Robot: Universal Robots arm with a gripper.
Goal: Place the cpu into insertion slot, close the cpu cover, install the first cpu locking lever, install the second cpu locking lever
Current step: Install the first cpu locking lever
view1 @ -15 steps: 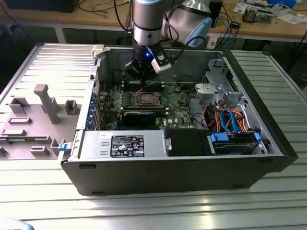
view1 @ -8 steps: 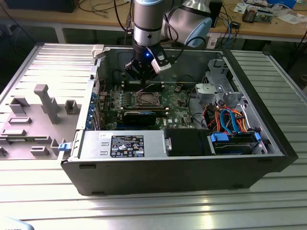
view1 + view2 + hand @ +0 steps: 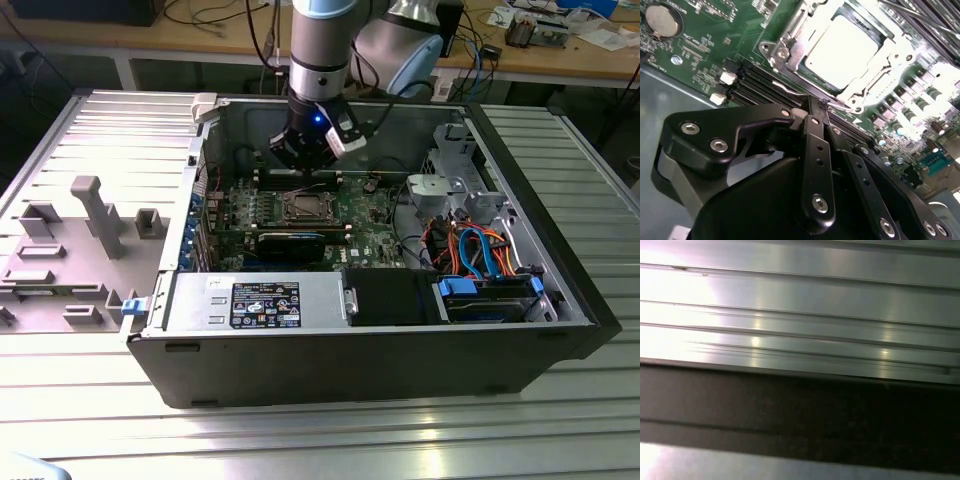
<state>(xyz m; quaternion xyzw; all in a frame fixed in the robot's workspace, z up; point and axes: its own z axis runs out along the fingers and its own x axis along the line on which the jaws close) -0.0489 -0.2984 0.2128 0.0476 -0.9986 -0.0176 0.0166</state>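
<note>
The cpu (image 3: 842, 50), a flat silver-grey square, lies in the socket on the green motherboard (image 3: 700, 50). The silver cpu cover (image 3: 790, 35) lies flat around it, framing its top. A thin wire locking lever (image 3: 787, 91) runs along the socket's back edge. My gripper (image 3: 815, 106) has its black fingers (image 3: 812, 150) drawn together, the tips right at that lever; whether they pinch it I cannot tell. In the exterior view my gripper (image 3: 303, 165) hangs inside the open computer case, just behind the socket (image 3: 308, 207).
The case walls (image 3: 560, 250) surround the board. In front of the socket lies a long black expansion card (image 3: 290, 241), then the power supply box (image 3: 265, 300). Drive bays with blue and orange cables (image 3: 480, 255) fill the exterior view's right. Grey fixtures (image 3: 90, 215) stand on the ribbed table (image 3: 800, 305).
</note>
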